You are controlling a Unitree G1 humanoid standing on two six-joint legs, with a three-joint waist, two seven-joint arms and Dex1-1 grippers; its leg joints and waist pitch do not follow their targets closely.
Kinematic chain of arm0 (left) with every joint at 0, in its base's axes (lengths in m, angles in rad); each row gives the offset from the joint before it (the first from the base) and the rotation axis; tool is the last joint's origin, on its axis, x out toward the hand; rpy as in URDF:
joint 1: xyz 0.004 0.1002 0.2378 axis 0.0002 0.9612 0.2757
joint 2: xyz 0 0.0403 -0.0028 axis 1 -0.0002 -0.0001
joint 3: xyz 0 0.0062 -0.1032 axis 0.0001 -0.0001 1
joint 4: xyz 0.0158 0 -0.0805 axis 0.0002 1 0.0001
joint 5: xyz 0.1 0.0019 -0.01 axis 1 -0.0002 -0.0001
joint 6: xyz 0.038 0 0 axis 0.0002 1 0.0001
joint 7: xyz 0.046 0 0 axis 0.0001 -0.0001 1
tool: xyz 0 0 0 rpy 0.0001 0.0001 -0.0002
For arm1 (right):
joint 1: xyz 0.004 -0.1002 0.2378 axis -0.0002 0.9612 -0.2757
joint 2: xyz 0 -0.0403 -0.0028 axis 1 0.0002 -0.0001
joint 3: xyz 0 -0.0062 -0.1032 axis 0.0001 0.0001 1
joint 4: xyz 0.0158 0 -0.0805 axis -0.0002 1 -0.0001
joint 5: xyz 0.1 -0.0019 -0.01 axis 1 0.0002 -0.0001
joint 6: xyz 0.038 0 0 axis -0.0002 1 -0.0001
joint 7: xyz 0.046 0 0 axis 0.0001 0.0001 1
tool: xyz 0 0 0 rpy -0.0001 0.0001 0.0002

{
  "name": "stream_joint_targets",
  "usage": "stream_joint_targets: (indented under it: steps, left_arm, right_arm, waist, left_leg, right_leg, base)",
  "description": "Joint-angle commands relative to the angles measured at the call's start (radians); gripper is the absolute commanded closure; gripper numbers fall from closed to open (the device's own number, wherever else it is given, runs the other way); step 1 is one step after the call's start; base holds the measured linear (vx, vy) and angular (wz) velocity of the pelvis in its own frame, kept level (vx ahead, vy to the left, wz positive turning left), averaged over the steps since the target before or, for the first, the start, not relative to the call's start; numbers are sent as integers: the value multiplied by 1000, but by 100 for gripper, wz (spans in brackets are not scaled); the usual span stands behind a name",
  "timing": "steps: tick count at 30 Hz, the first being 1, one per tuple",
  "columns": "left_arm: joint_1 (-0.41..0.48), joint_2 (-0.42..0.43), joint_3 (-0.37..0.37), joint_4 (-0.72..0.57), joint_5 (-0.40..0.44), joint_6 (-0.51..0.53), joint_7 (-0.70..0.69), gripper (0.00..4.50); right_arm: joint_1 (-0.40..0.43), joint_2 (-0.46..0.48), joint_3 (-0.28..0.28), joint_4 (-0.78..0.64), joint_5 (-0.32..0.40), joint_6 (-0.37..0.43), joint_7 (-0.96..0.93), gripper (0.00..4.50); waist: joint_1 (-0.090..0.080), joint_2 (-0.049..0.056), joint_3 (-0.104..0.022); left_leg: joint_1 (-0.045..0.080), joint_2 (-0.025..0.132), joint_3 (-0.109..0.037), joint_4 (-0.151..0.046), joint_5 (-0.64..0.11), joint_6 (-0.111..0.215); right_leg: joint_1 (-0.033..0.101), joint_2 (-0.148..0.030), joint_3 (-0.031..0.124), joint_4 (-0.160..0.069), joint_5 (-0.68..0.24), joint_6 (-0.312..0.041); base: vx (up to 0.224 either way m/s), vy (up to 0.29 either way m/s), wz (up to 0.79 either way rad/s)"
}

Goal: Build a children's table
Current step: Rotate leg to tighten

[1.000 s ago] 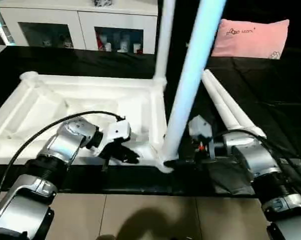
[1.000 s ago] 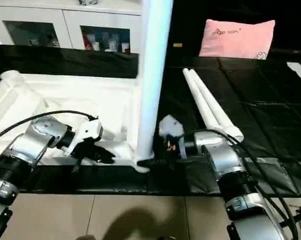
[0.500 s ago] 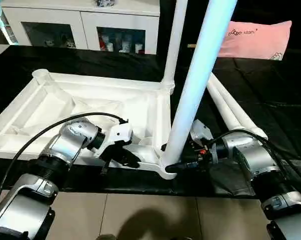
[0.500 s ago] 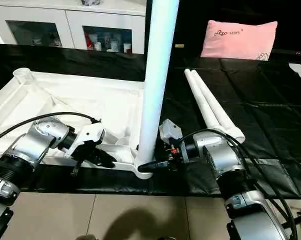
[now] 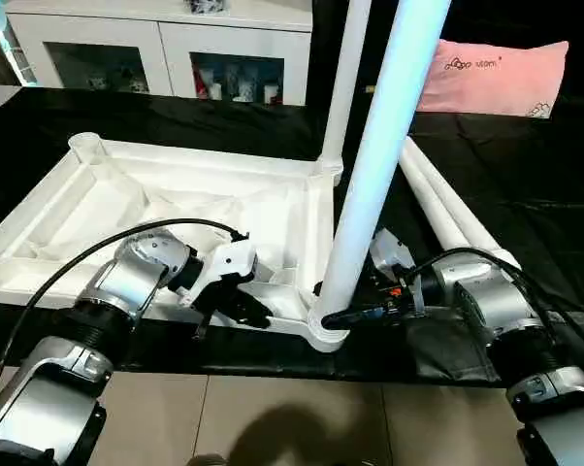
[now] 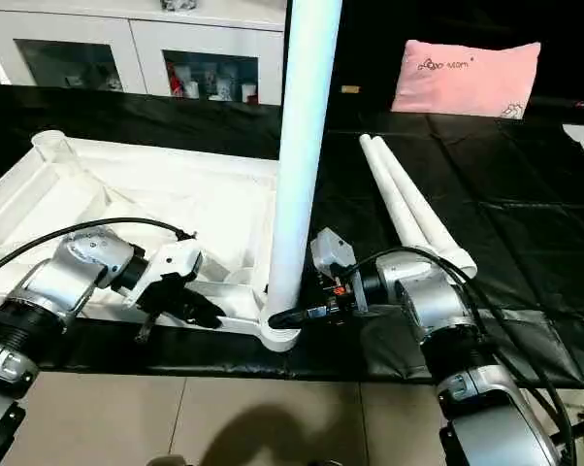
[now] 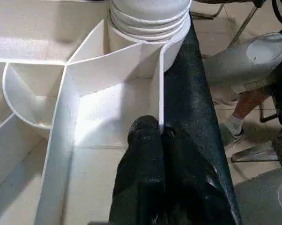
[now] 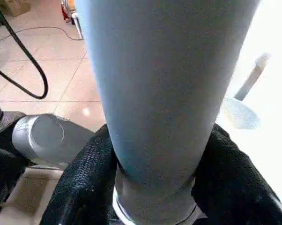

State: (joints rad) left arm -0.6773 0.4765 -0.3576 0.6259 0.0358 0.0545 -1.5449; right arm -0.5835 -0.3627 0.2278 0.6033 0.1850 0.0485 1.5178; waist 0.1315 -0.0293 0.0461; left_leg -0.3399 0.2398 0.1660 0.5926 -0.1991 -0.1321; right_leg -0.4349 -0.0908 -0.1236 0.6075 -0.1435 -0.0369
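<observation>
The right gripper (image 6: 290,315) has closed around the upright leg (image 6: 302,146); the left gripper (image 7: 159,136) pinches the tabletop's rim (image 7: 161,89).

The work surface was covered in a black sheet (image 6: 525,243), kind of glossy and creased, with a grid of fold lines catching the light. At the far edge of that sheet, off to the right, a pink pillow (image 6: 465,78) with some small dark lettering was propped up. Also behind the sheet, on the left, stood a white cabinet (image 5: 166,44) with glass doors, and you could make out small colourful stuff on the shelves inside. On the near side of the sheet the floor (image 5: 292,422) was beige tile with thin grout lines and a soft shadow on it.
</observation>
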Motion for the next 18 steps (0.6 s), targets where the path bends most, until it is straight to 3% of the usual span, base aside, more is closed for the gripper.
stream_joint_targets:
  steps: [1, 5, 9, 11, 13, 15, 18]
  left_arm:
    - [-20, -4, -16, 3, 2, -1, -13, 450]
    - [-13, -12, -2, 0, -10, 25, 1, 450]
    - [-22, -53, 39, 14, -16, 86, 120, 450]
    - [-30, -71, 54, 22, -13, 111, 175, 450]
    - [-50, -112, 92, 26, -23, 203, 279, 450]
    - [-84, -185, 157, 27, -53, 318, 424, 450]
    - [-96, -209, 177, 26, -62, 344, 470, 450]
  right_arm:
    - [8, 3, 18, 2, 7, 10, 37, 248]
    - [26, 15, 10, -16, 21, 26, 21, 249]
    - [52, 52, -8, -48, 20, 64, -89, 249]
    - [49, 73, -14, -34, 3, 95, -164, 250]
    - [36, 127, -37, 1, -24, 143, -325, 250]
    - [8, 214, -69, 59, -44, 189, -525, 250]
    - [-7, 247, -82, 89, -49, 197, -596, 250]
  waist:
    - [-3, -1, -70]
    - [-3, 2, -70]
    - [-1, -1, -68]
    - [-4, -1, -63]
    - [-6, -4, -61]
    - [-24, -10, -59]
    - [-47, -10, -60]
  left_leg:
    - [-11, -10, 18, -63, -153, 57]
    - [-10, -10, 17, -64, -156, 56]
    - [-9, -11, 18, -64, -159, 50]
    - [-8, -16, 18, -64, -180, 41]
    - [-3, -20, 17, -63, -196, 29]
    - [-5, -30, 15, -59, -201, 5]
    - [-13, -35, 12, -55, -212, 20]
  right_leg:
    - [78, -44, 51, -71, -326, -139]
    - [78, -43, 52, -72, -331, -137]
    - [77, -43, 50, -75, -343, -132]
    - [75, -42, 48, -84, -411, -104]
    - [71, -44, 44, -95, -494, -68]
    - [71, -44, 32, -109, -585, -19]
    - [74, -43, 21, -122, -613, 9]
  base:
    - [0, 0, 0]
    - [0, 0, 0]
    - [0, 0, 0]
    - [0, 0, 0]
    - [0, 0, 0]
    - [-26, -2, -2]
    - [0, 0, 0]
